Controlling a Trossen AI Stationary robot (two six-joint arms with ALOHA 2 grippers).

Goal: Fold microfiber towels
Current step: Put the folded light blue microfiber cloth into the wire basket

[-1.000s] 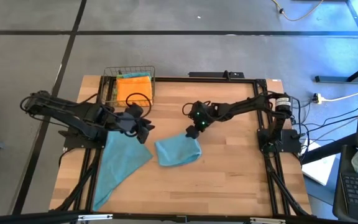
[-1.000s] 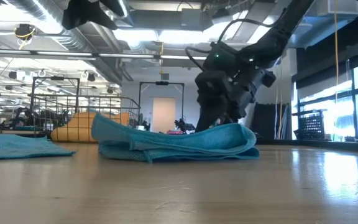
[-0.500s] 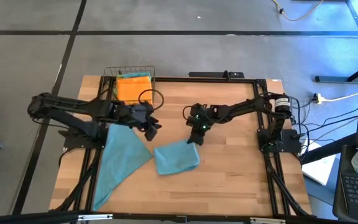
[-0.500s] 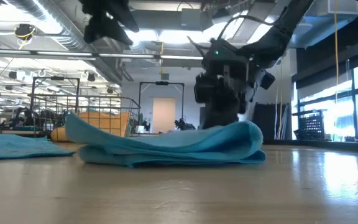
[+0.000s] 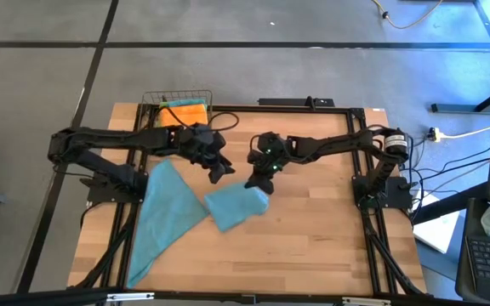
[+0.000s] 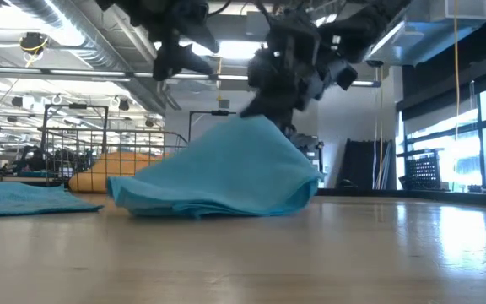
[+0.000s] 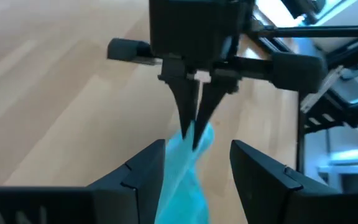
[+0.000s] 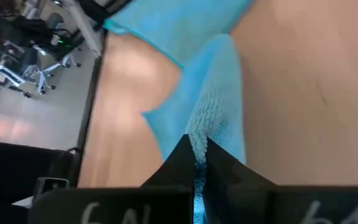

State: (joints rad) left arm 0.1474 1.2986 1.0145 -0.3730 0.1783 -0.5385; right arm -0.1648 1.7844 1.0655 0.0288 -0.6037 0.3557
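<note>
Now pinching only a thin edge of teal towel (image 5: 235, 206), right jaws clamped, left jaws apart beside it — could slip free, undoing the fold.

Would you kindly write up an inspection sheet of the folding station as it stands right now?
Surface: wooden table, bare at the front.
Job's things: folded teal towel pinched up at one edge; flat teal towel beside it; orange towel in wire basket.
Clutter: nothing seen.
Grippers: right gripper shut on the folded teal towel; left gripper open, hovering beside it.
Cables: white cable on the floor beside the table.
Surroundings: grey floor.
</note>
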